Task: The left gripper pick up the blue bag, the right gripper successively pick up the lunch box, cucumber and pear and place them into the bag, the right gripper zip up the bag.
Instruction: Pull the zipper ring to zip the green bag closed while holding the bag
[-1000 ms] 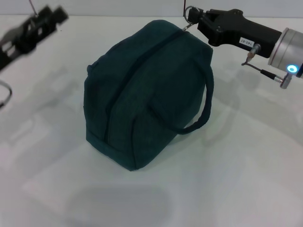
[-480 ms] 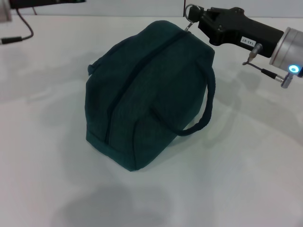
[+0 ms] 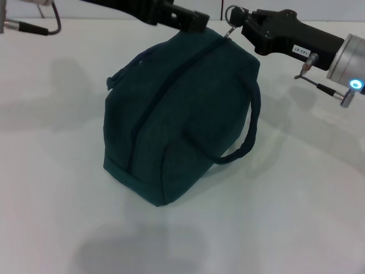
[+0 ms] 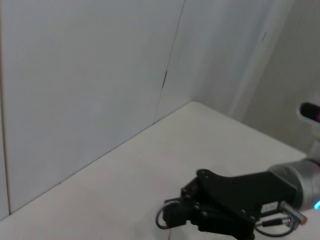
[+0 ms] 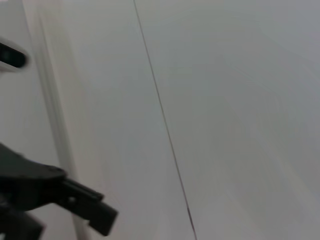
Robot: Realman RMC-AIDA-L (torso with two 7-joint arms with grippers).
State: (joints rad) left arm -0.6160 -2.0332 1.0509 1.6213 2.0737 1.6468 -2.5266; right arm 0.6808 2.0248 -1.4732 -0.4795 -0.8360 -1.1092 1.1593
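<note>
While my right gripper (image 3: pixel 235 17) stays clenched on the zip ring (image 3: pixel 230 12), I should pull steadily along the blue bag (image 3: pixel 177 114), left gripper (image 3: pixel 197 21) open.

From the head camera I can't see into the blue bag (image 3: pixel 177 114) — its zip runs shut along the top, so whatever is inside stays hidden. The left gripper (image 3: pixel 197 21) is cut off by the top edge, but its fingers stand open. The right gripper (image 3: pixel 242 25) sits at the ring zip pull (image 3: pixel 232 13), but the pinch itself is too small to judge — its arm runs off the right edge.
</note>
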